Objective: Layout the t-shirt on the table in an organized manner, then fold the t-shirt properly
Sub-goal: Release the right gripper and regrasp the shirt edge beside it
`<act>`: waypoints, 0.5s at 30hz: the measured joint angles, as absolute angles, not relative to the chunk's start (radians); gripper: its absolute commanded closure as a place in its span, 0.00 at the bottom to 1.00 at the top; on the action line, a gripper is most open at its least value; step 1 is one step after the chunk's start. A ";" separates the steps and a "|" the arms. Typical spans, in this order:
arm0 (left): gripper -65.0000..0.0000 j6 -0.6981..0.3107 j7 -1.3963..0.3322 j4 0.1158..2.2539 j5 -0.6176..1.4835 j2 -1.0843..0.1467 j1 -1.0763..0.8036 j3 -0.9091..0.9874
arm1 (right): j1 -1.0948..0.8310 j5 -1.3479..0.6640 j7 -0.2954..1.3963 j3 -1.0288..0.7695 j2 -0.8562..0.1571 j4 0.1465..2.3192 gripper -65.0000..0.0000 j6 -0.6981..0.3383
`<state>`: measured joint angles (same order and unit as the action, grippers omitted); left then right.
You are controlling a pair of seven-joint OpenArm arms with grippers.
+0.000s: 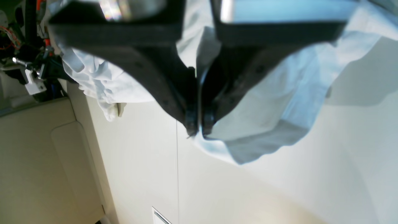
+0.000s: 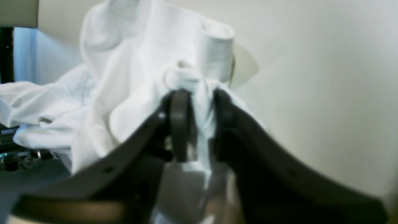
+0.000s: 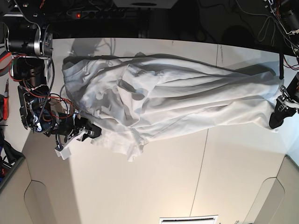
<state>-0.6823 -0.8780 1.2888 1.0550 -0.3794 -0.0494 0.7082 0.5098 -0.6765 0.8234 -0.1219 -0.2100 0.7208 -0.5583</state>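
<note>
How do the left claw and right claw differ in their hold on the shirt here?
The left claw pinches a thin edge of the shirt, jaws nearly touching; the right claw grips a thick bunched wad, jaws apart. In the base view they sit at opposite ends. Both are shut on cloth.

plain white t-shirt [image 3: 177,98], matte off-white table [image 3: 154,182] with thin dark seams, black left end effector [image 1: 199,124]

My left gripper [image 1: 199,124] and right gripper [image 2: 199,124] are both blurred up close; in the base view their fingertips are in plain sight.
</note>
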 measured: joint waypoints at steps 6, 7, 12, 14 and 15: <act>1.00 -0.682 -0.878 1.289 1.054 -0.380 -0.050 0.708 | 0.511 -0.588 0.688 -0.122 -0.210 0.825 0.56 -0.559; 1.00 -0.682 -0.878 1.289 1.055 -0.380 -0.049 0.708 | 0.513 -0.559 0.646 -0.122 -0.210 0.838 0.54 -0.561; 1.00 -0.682 -0.878 1.289 1.055 -0.379 -0.049 0.708 | 0.561 -0.505 0.577 -0.122 -0.210 0.845 0.54 -0.561; 1.00 -0.682 -0.878 1.289 1.055 -0.380 -0.049 0.708 | 0.590 -0.504 0.575 -0.122 -0.210 0.845 0.54 -0.561; 1.00 -0.682 -0.878 1.289 1.055 -0.380 -0.049 0.708 | 0.601 -0.505 0.575 -0.122 -0.210 0.846 0.54 -0.561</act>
